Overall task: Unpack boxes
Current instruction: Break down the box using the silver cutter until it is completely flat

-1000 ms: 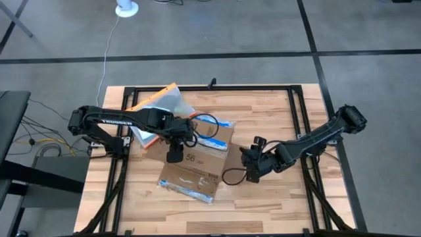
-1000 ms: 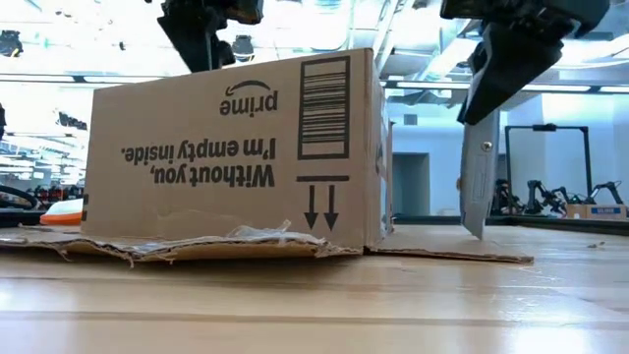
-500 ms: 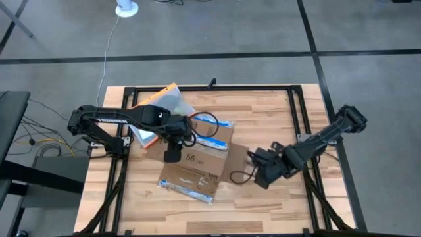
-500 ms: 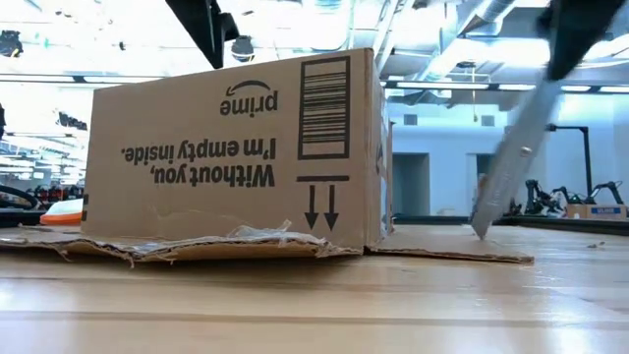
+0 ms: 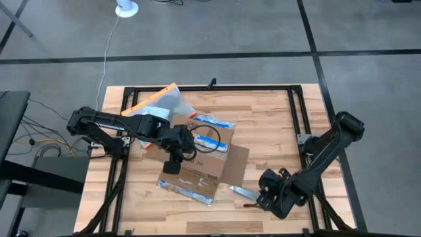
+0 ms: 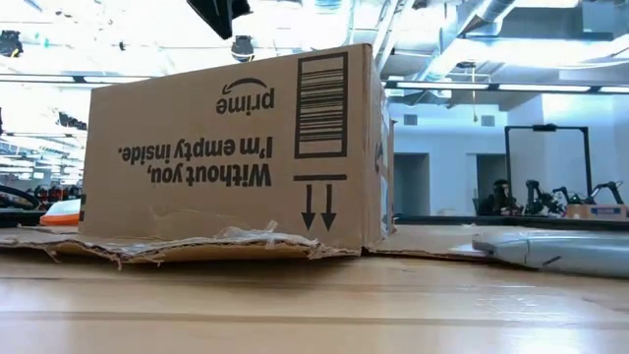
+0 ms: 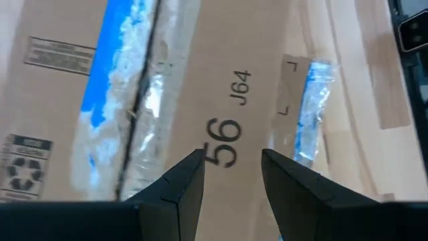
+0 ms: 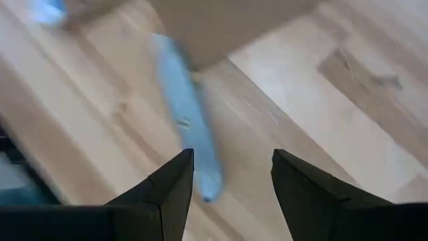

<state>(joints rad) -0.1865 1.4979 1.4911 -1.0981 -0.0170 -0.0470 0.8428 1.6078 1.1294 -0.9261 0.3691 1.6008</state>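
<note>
Left gripper (image 5: 172,164) hovers with fingers spread over the cardboard box (image 5: 197,155) at mid-table, flaps splayed flat. Right gripper (image 5: 268,195), fingers parted and holding nothing, sits at the table's near right beside a grey utility knife (image 5: 242,192) lying on the wood.

One cardboard box (image 5: 197,155), one grey knife (image 5: 243,192), one pouch (image 5: 158,105)

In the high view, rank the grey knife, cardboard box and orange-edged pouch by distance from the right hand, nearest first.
From the right hand:
1. Grey knife, on the table just beside it.
2. Cardboard box, mid-table under the left hand.
3. Orange-edged pouch, far-left corner.
</note>
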